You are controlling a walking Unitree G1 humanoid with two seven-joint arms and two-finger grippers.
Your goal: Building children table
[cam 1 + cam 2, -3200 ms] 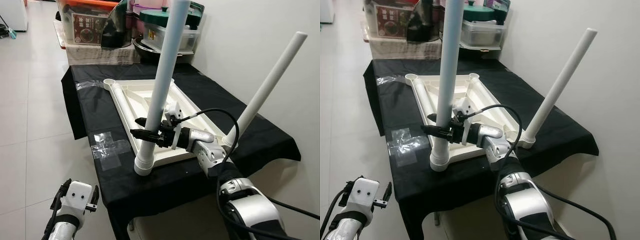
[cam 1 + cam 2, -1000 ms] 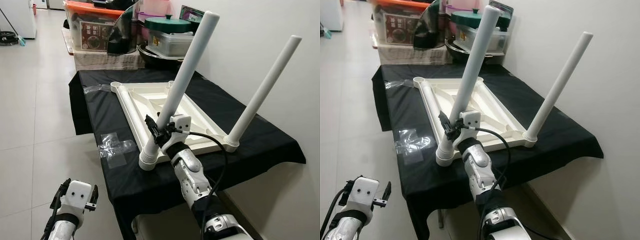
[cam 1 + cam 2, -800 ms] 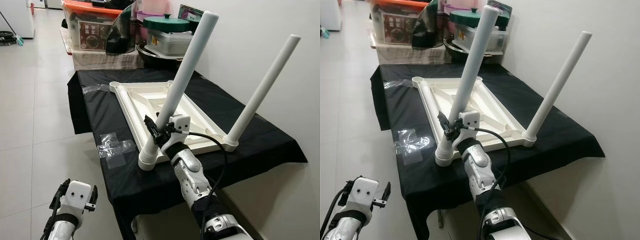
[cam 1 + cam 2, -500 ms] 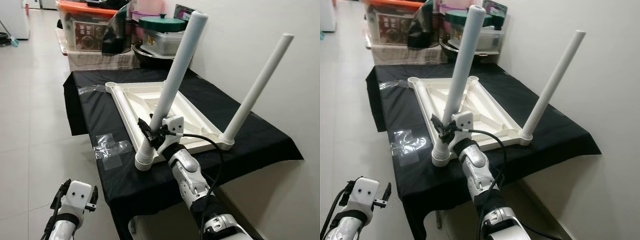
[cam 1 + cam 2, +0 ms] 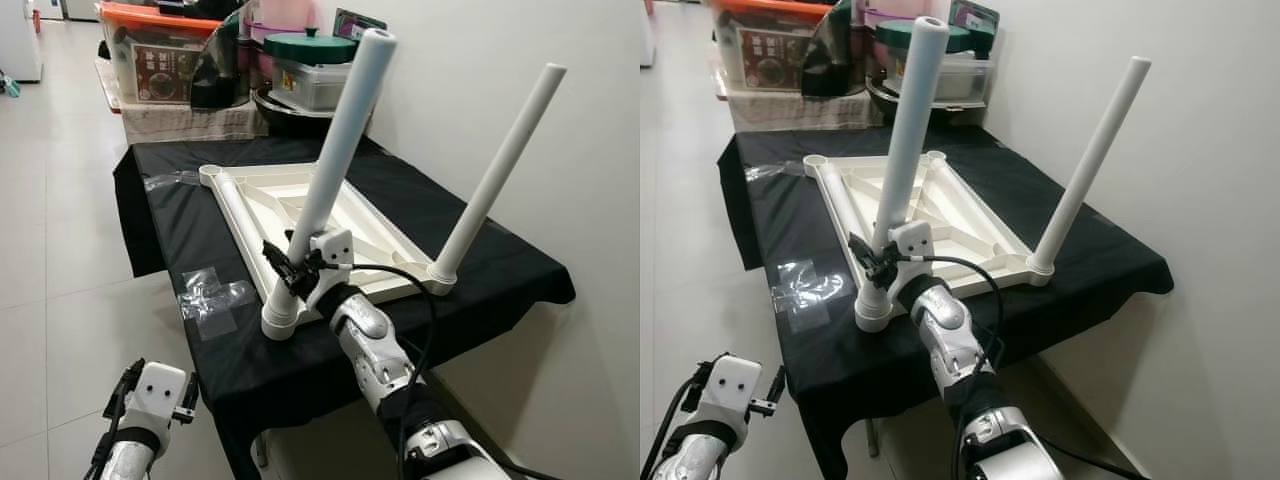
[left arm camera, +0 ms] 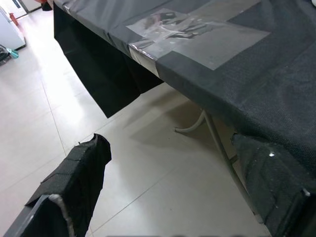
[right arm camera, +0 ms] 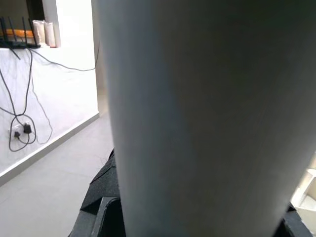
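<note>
A white children's table top [image 5: 262, 184] lies upside down on the black-clothed table. Two white tube legs stand in its near corner sockets. The near-left leg [image 5: 335, 150] leans away from me, and my right gripper [image 5: 283, 266] is shut on it just above the socket [image 5: 279, 319]. That leg [image 7: 197, 118] presses close between the fingers in the right wrist view. The other leg [image 5: 495, 170] stands free at the near-right corner. The far-left socket [image 5: 210, 171] holds no leg. My left gripper [image 6: 173, 197] hangs open, low beside the table's near edge.
The black cloth [image 5: 480, 250] hangs over the table edges, with a patch of clear tape [image 5: 210, 295] left of the table top. Storage boxes and a lidded pot [image 5: 310, 70] crowd the far end. A wall runs along the right. Tiled floor [image 5: 60, 250] spreads to the left.
The camera has shifted. Since the earliest frames my right arm has swung from the leg's right side round to its near side, still holding it. The left arm has stayed low.
</note>
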